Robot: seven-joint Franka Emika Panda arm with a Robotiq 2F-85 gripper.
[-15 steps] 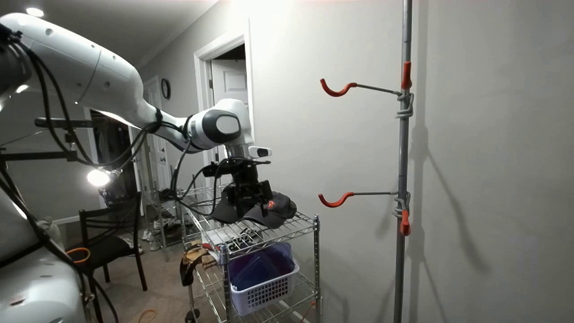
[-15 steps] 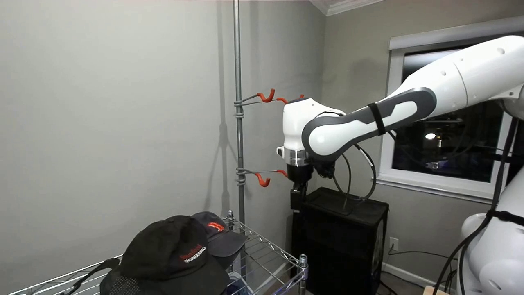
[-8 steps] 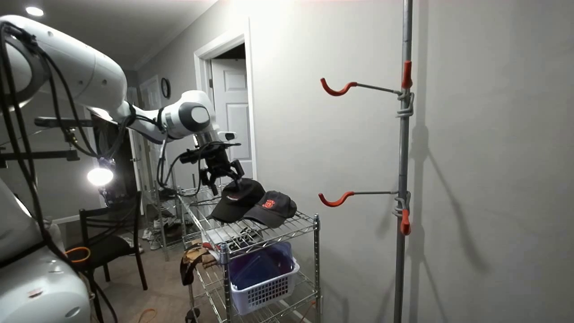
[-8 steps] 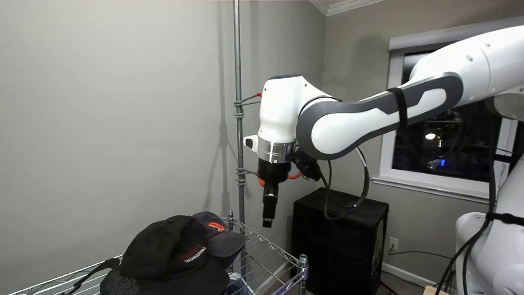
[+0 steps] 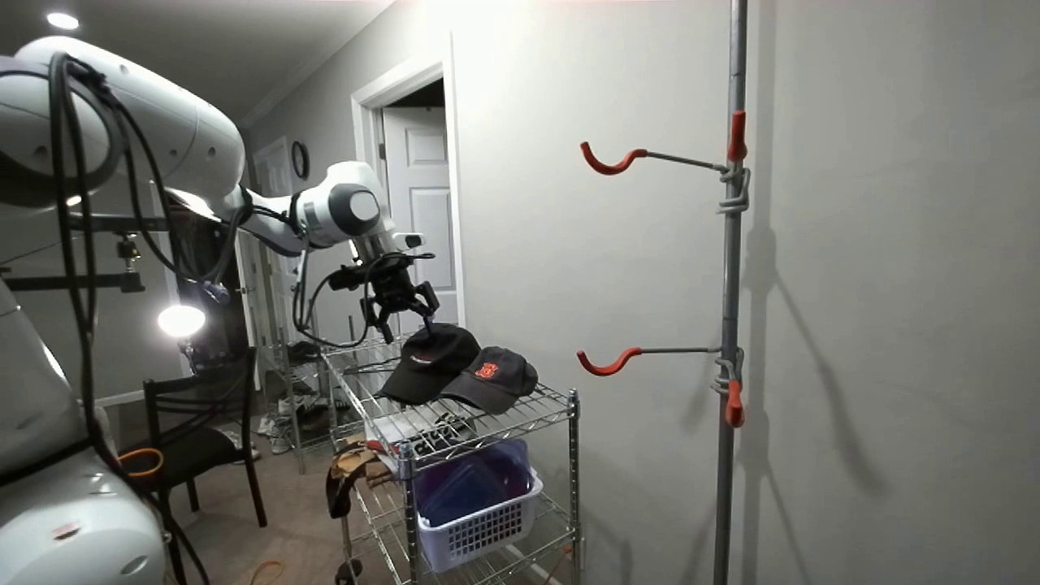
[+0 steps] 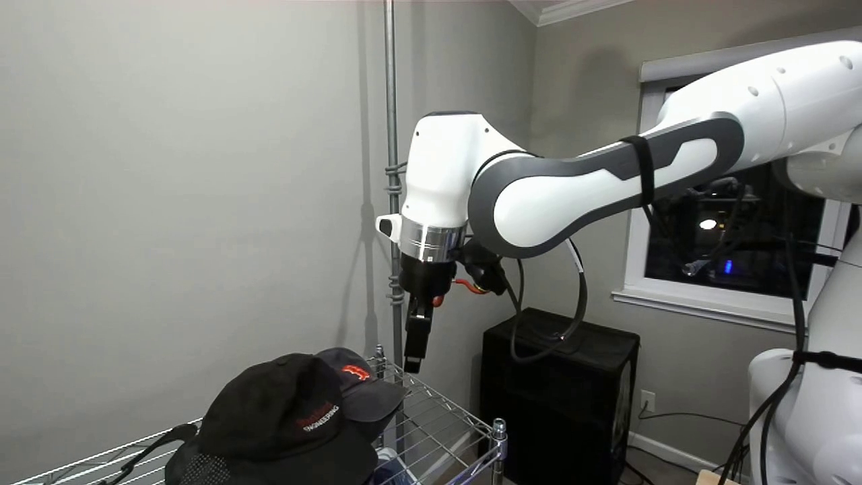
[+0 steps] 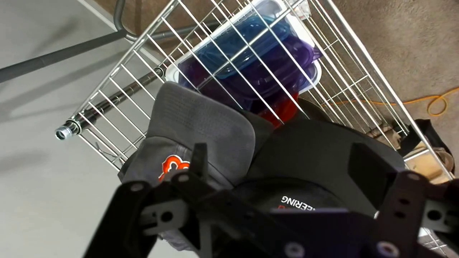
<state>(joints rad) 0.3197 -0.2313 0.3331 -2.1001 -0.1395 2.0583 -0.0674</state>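
Leftward shift of gripper [image 5: 409, 331] in both exterior views since one second ago, with added tilt. Unmoved: black cap [image 6: 269, 404] on wire shelf [image 6: 499, 438], left of grey cap [image 5: 508, 370] in both exterior views, apparently touching. Spread wide above, nothing held: fingers [image 7: 199, 157]. Likely best: squaring up over one crown before lowering, well clear of shelf and neighbouring brim. Finger gap plain in wrist view, hidden edge-on in an exterior view with window [image 6: 761, 279].

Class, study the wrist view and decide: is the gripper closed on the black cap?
No: the gripper stands open, its jaws spread wide with no part of the black cap pinched between them.
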